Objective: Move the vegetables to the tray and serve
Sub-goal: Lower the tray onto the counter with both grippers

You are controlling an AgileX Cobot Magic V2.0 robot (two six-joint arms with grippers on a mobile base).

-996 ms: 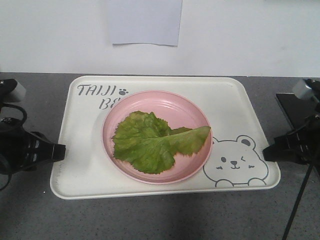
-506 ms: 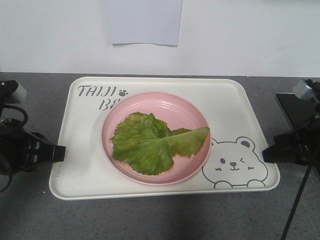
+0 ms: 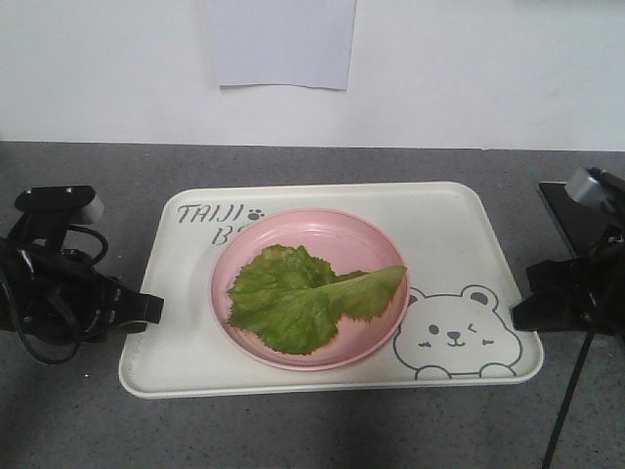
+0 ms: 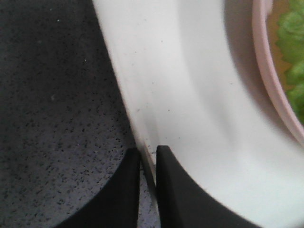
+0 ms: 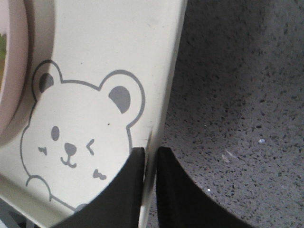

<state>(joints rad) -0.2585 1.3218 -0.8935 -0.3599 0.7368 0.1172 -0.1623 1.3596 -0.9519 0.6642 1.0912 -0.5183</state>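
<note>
The vegetables (image 3: 308,298), green lettuce leaves, lie in a round pink plate (image 3: 376,239) that stands on the cream-white tray (image 3: 459,234) with the bear drawing. My left gripper (image 3: 151,308) is shut on the tray's left rim (image 4: 137,128), one jaw outside it and one inside. At the opposite side my right gripper (image 3: 522,293) is shut on the tray's right rim (image 5: 164,114), just beside the bear's ear (image 5: 121,97). In the left wrist view a strip of the plate (image 4: 268,66) and lettuce (image 4: 292,42) shows at the upper right.
The tray is over a dark grey speckled tabletop (image 3: 312,430). A white wall with a sheet of paper (image 3: 281,44) rises behind. A dark flat object (image 3: 571,210) lies at the far right, behind my right arm.
The tray with plate and lettuce has been lowered toward the tabletop, both grippers still clamped on its rims. My left arm has come further into view.
</note>
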